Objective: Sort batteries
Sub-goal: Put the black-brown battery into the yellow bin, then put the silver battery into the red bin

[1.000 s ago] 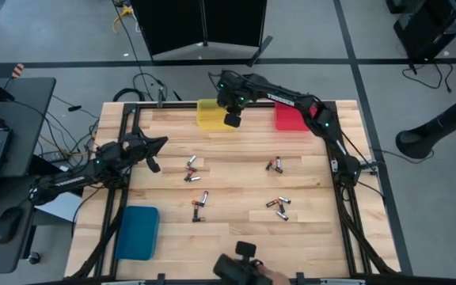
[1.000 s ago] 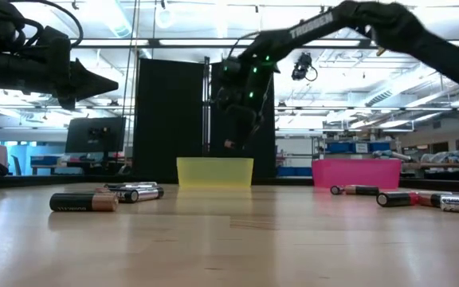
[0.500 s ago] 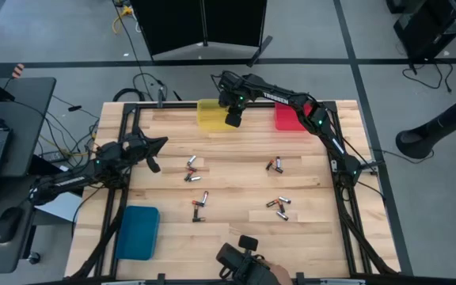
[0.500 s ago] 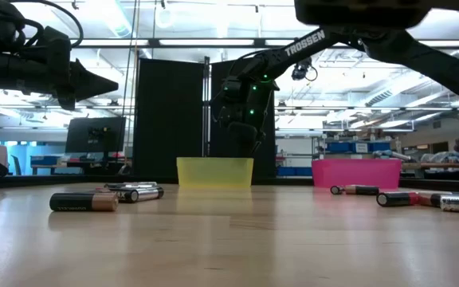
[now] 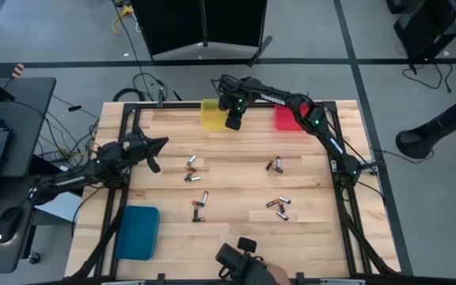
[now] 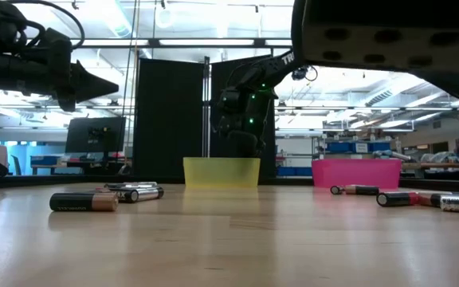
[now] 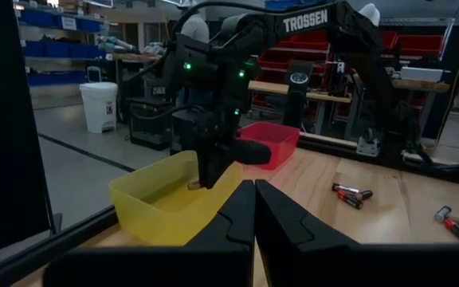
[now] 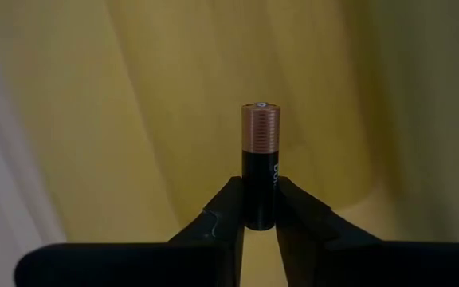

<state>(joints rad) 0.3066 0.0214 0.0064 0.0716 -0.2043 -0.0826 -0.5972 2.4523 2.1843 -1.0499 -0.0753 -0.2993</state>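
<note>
**Small, smooth and quick to roll: hold each battery round its middle**

Your right gripper (image 8: 259, 227) is pinching one black battery with a copper top (image 8: 260, 163). It holds the low end, and the copper end pokes out past the fingertips. The yellow bin (image 5: 210, 113) is right under the gripper, so the battery hangs over it.

Your left gripper (image 5: 153, 164) is closed on nothing. It waits far off to the side of the right gripper, over the wood table (image 5: 236, 245).

The other batteries (image 5: 195, 167) lie on the table in little groups, well away from both grippers.

These batteries look hard and light. They will not bend or squash. Their sides look smooth and round, so one may slip or spin if you pinch only the tip. Grab across the middle of the body. On the flat table they will likely roll if you bump them, so come straight down on them.
</note>
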